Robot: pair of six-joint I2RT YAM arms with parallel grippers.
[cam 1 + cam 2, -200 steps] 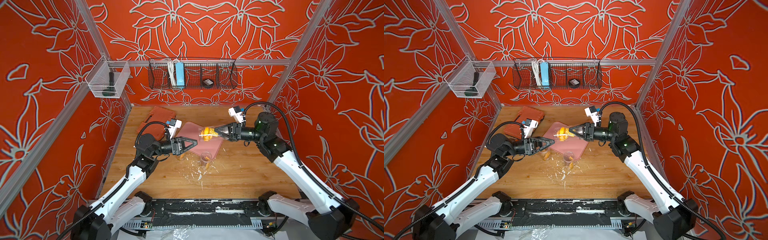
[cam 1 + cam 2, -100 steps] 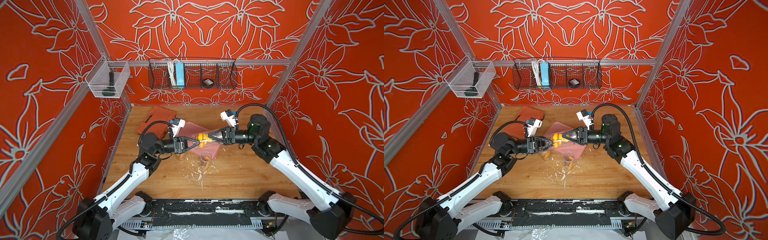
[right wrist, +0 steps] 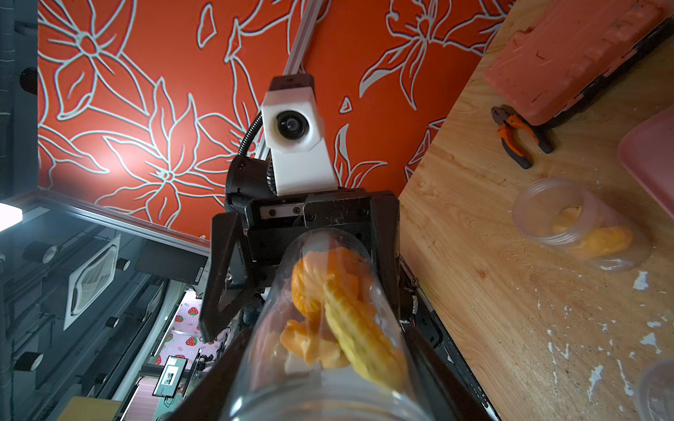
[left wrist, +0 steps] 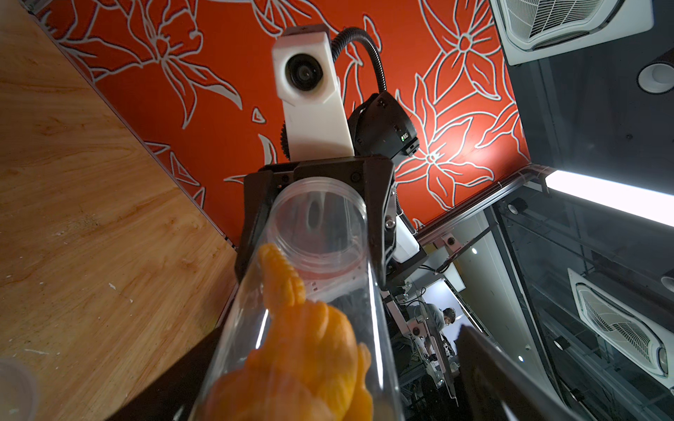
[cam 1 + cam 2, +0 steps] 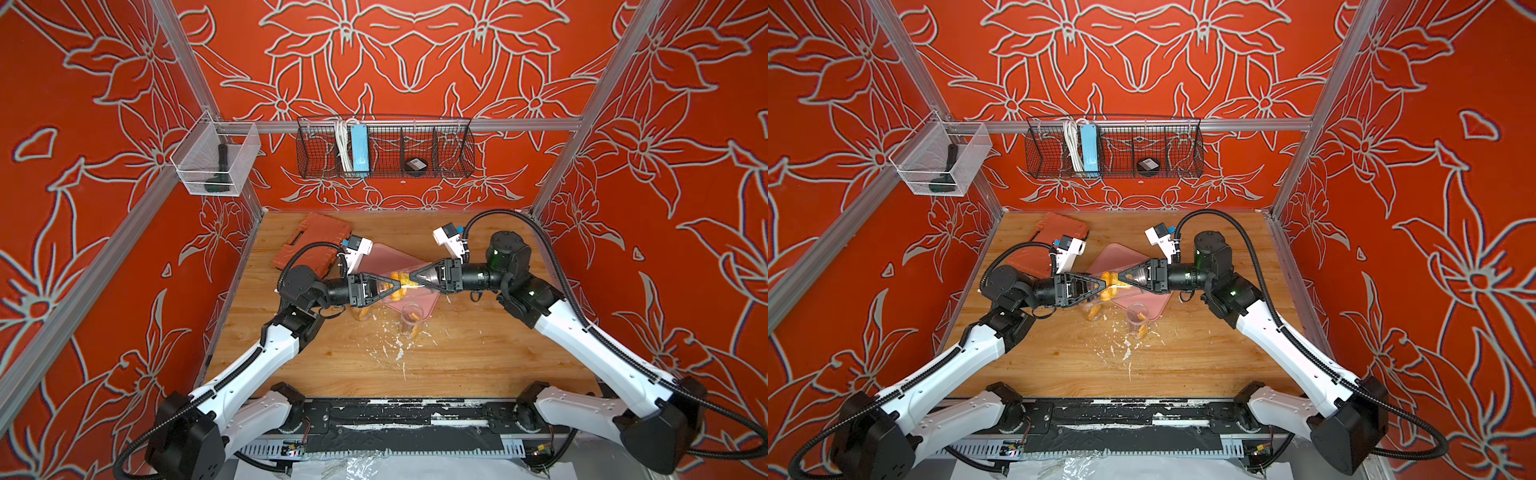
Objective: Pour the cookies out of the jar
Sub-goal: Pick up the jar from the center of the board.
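White crumbs (image 5: 399,353) are scattered nearest on the worktop (image 5: 478,353). Just behind them, a spare jar (image 5: 412,316) and a second spare jar (image 3: 580,226) appear to stand by the near edge of the pink tray (image 5: 390,255). Each has an orange piece or two inside.

Above the tray, the jar (image 4: 321,226) hangs level in the air between the two hands. The right hand (image 5: 412,277) is clamped on what looks like its threaded mouth end. The left hand (image 5: 397,284) is spread wide around the base end, with one finger close to the wall and the other clearly off it, so it has no grip. The cookies (image 3: 328,313), orange and yellow, are all inside, bunched toward the base.

Nothing has been poured from this jar, so the whole pour is left. I judge this to be a pass to the left hand. I cannot tell whether a lid is on. Farther back lie pliers (image 3: 518,135) and an orange tool case (image 5: 316,241).

A second ago the hands were apart, with the jar farther toward the right arm's side. Since then the right hand has carried the jar across and brought its end between the fingers of the left hand, which has barely moved. The spare jars and crumbs have not moved.
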